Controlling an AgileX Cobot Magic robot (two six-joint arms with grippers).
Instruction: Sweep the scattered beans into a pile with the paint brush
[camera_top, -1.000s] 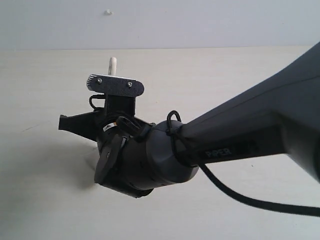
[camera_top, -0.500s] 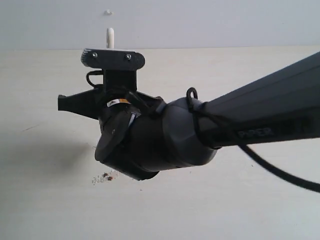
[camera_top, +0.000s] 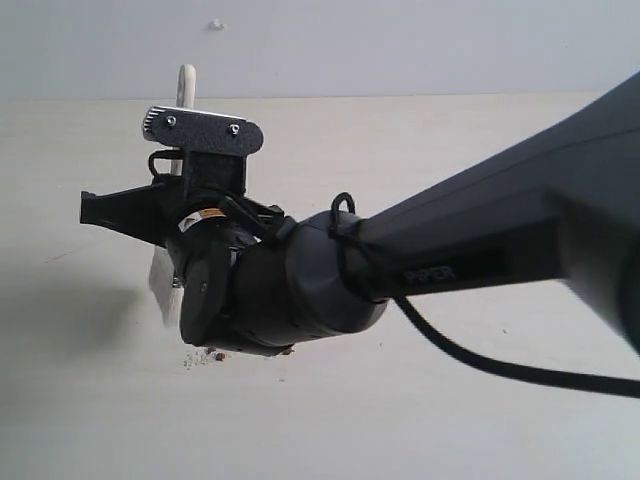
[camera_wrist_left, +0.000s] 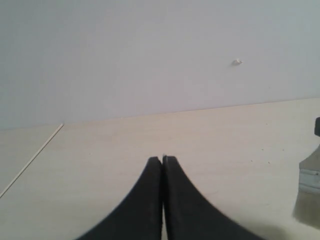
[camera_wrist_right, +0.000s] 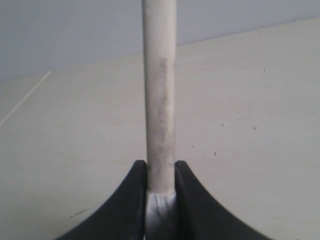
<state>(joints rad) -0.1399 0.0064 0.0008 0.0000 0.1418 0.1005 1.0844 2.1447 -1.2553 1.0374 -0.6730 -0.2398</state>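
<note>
Exterior view: the table (camera_top: 480, 420) is crossed from the right by the black arm (camera_top: 470, 260). The paint brush (camera_wrist_right: 160, 100) is clamped by its handle in the right gripper (camera_wrist_right: 161, 167), bristles apparently down at centre left. The left gripper (camera_wrist_left: 162, 159) is pressed shut. Beans (camera_top: 208, 354) are seen lower left.

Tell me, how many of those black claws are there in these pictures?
2. The right claw clamps the brush by its handle, above the table. The left claw is shut on nothing, over the same table. No more show.
</note>
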